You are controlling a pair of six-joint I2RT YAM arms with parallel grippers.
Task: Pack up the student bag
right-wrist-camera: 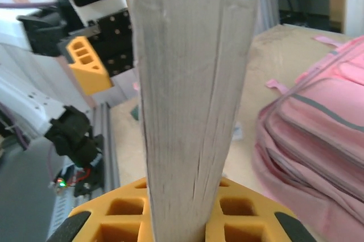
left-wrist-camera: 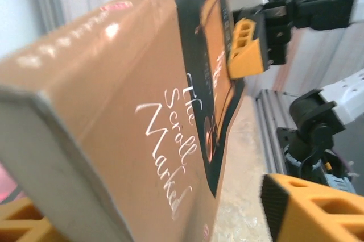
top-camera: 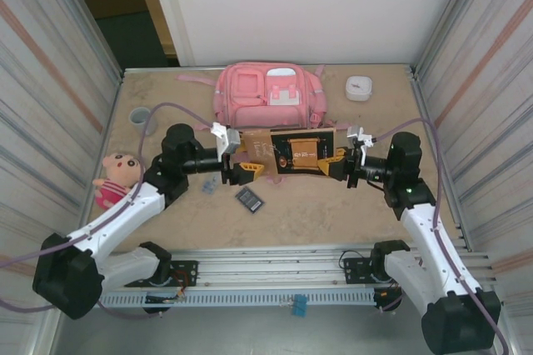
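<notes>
The book (top-camera: 291, 152) hangs before the student bag (top-camera: 266, 92) — the doll (top-camera: 117, 178) well left.

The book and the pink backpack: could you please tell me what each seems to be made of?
The book is probably a paperback: glossy card cover, judging by its light glints, over matte paper pages. The pink backpack appears to be soft matte fabric, with stitched seams and sagging folds.

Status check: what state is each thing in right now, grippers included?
book: closed, held off the table between the arms.
right gripper: shut on the book.
left gripper: open, fingers either side of the book.
student bag: lying flat, front up, pockets look zipped.
plush doll: lying face up near the left edge.
</notes>
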